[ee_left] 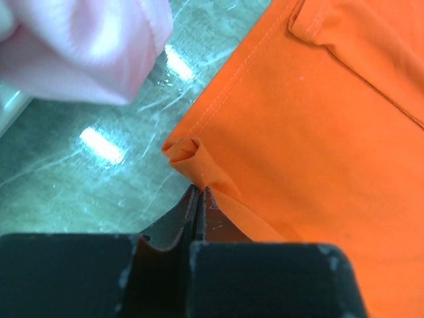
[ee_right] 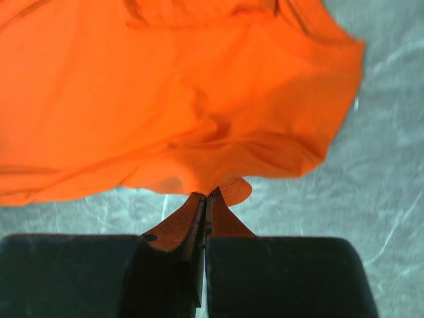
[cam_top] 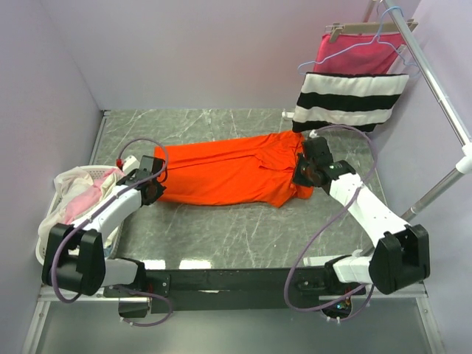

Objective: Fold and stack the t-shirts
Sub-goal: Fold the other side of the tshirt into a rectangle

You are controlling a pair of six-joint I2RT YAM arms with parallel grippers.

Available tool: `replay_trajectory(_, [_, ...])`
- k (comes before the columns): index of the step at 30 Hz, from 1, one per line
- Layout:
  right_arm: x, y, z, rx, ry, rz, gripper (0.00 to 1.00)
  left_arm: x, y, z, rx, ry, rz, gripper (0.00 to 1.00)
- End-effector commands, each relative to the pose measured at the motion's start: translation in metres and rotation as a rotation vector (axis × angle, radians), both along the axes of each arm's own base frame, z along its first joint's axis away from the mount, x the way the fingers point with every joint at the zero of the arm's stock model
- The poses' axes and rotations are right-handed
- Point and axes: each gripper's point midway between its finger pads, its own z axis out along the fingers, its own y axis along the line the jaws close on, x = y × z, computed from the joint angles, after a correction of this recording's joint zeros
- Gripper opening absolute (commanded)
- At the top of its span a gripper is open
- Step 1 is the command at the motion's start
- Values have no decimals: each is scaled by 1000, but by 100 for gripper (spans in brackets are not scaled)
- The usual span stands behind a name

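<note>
A bright orange t-shirt (cam_top: 228, 171) lies stretched left to right across the marble table (cam_top: 221, 236). My left gripper (cam_top: 151, 184) is shut on the shirt's left hem corner; in the left wrist view the pinched orange t-shirt (ee_left: 318, 112) edge bunches at the gripper (ee_left: 199, 190) tips. My right gripper (cam_top: 304, 173) is shut on the shirt's right edge; the right wrist view shows the orange t-shirt (ee_right: 172, 99) fanning out from the closed gripper (ee_right: 207, 194). Cream-white and pale pink t-shirts (cam_top: 77, 193) lie heaped in a basket at the left. A pale pink t-shirt (ee_left: 86, 46) fold shows close by in the left wrist view.
A white laundry basket (cam_top: 46, 225) stands at the table's left edge. A pink cloth and a black and white striped cloth hang on separate hangers from a metal rail (cam_top: 435, 81) at the back right. Lilac walls close in the table on three sides.
</note>
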Motion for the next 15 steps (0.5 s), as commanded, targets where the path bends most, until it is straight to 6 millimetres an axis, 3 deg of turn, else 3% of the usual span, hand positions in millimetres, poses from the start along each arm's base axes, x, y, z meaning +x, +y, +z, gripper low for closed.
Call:
replay_trajectory(1, [40,-2,29,-12,-104,6,0,21,3,9,17,-37,-10,1])
replay_trajectory(3, [51,-2,36,-8,-121,7,0,27,4,7,19,-37,-9,1])
replay_trajectory(9, [82,-4,25,-32,-91,-1,0,53,7,7,26,-50,-13,1])
replay_trajectory(10, [87,-5,14,-49,-66,-5,0,57,7,8,28,-52,-21,1])
replay_trajectory(14, [111,-3,3,-56,-35,4,0,77,8,2,43,-31,-22,1])
replay_trajectory(15, [115,-4,-9,-66,-7,5,0,82,9,1,40,-34,-21,1])
